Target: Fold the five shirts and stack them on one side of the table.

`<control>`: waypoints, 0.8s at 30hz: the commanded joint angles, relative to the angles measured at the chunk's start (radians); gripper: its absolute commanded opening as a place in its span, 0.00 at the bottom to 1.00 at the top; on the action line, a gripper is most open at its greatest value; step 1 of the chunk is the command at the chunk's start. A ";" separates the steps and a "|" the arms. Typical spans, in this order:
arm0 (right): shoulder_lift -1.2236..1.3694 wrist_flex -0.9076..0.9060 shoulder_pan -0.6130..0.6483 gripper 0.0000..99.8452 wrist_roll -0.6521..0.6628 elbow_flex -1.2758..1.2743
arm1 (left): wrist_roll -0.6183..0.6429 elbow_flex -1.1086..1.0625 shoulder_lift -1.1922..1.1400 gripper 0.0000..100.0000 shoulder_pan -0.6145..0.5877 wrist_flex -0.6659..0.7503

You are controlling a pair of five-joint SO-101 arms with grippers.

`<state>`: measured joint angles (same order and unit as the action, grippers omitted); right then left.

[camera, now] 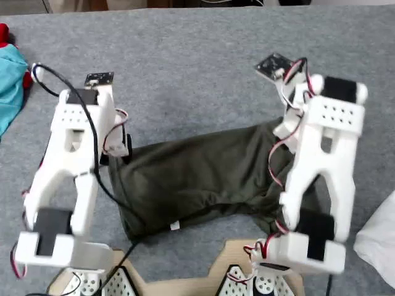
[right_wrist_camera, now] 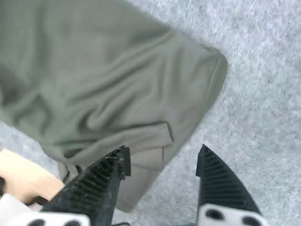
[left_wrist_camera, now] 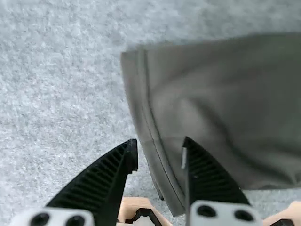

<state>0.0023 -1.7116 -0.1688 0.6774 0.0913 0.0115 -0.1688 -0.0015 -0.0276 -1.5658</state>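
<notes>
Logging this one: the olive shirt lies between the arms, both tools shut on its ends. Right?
Not quite: the tools are open, not shut. The wrist views show the left tool and the right tool each spread over an end of the shirt. The rest holds.

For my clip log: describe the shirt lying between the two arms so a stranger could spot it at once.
Start with the grey table, then look to its middle, between the left arm and right arm. The dark olive shirt lies there, rumpled. Its neighbours, a teal cloth and a white cloth, are at opposite table edges, far lighter in colour.
</notes>
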 commanded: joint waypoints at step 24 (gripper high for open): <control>0.757 0.107 0.010 0.25 -0.250 0.512 | 0.011 0.199 -0.484 0.19 -0.046 -0.055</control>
<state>0.7188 -1.6579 -0.1657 0.4150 0.5608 0.0192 -0.0184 -0.4757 -0.0829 -1.6303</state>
